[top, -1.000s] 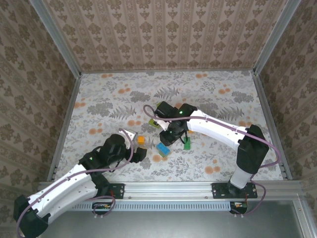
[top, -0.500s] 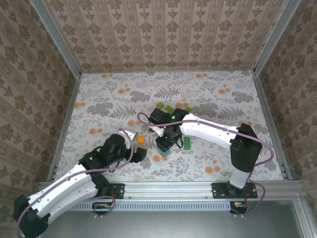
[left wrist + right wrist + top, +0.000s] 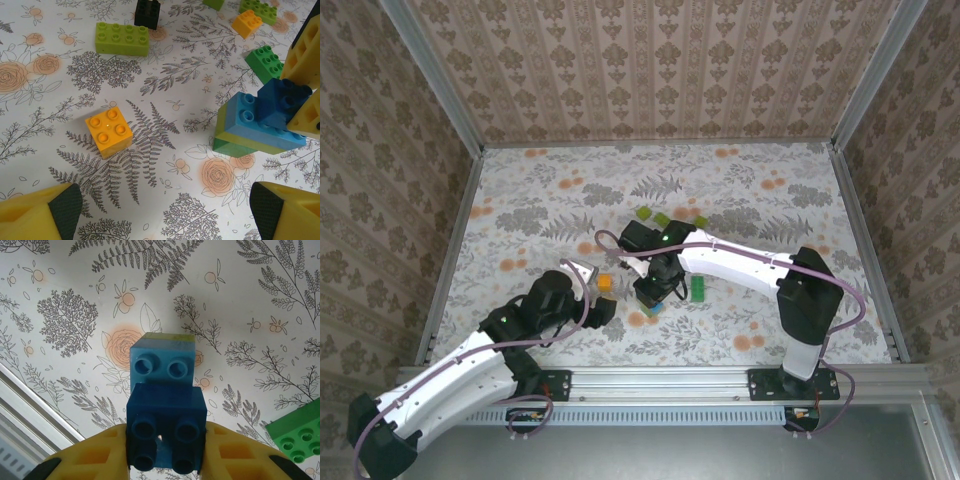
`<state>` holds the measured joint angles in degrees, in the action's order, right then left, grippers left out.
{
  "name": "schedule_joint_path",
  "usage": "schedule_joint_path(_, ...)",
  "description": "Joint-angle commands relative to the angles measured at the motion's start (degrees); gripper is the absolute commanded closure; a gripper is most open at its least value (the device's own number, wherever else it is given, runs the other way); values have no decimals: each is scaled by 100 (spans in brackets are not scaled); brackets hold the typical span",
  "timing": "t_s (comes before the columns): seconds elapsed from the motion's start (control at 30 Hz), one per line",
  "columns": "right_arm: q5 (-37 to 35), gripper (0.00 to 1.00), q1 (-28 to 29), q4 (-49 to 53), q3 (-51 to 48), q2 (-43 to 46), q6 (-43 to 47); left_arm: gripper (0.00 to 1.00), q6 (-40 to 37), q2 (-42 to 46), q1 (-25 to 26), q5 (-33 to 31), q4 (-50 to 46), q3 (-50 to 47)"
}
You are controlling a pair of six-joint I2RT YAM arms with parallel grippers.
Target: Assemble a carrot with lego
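Note:
My right gripper [image 3: 165, 442] is shut on a dark blue brick [image 3: 165, 427]. That brick rests on the light blue top [image 3: 161, 362] of a build of blue, yellow and green bricks [image 3: 260, 132], which stands on the table [image 3: 648, 303]. My left gripper [image 3: 165, 215] is open well above the table, with nothing between its fingers. A loose orange-yellow lego brick [image 3: 108, 131] lies ahead of it. Further lego lies beyond: a lime-green long brick [image 3: 122, 38], a black brick [image 3: 147, 12], an orange brick [image 3: 247, 22] and a green brick [image 3: 265, 62]. The carrot is out of view.
In the top view, lime-green bricks [image 3: 663, 219] lie behind the right gripper [image 3: 655, 288] and a dark green brick [image 3: 699, 288] lies to its right. The left gripper [image 3: 592, 290] sits beside the orange brick [image 3: 605, 283]. Patterned walls enclose the floral table [image 3: 770, 200].
The right arm has swung left and brought the dark blue brick down onto the blue, yellow and green build. The left arm has not moved.

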<state>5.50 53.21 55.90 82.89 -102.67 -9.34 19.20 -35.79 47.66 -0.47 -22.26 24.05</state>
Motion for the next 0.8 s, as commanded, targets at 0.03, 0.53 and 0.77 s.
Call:
schedule_joint_path(0.03,4,71,41,71,1,-68,-28,10,-111,19,52,-19,92,-8)
schedule_joint_path(0.53,-11,71,102,77,-127,-106,20,10,-118,11,54,-23,107,-7)
schedule_joint_path(0.77,-39,72,131,121,-142,-122,49,10,-123,11,52,-22,91,-9)
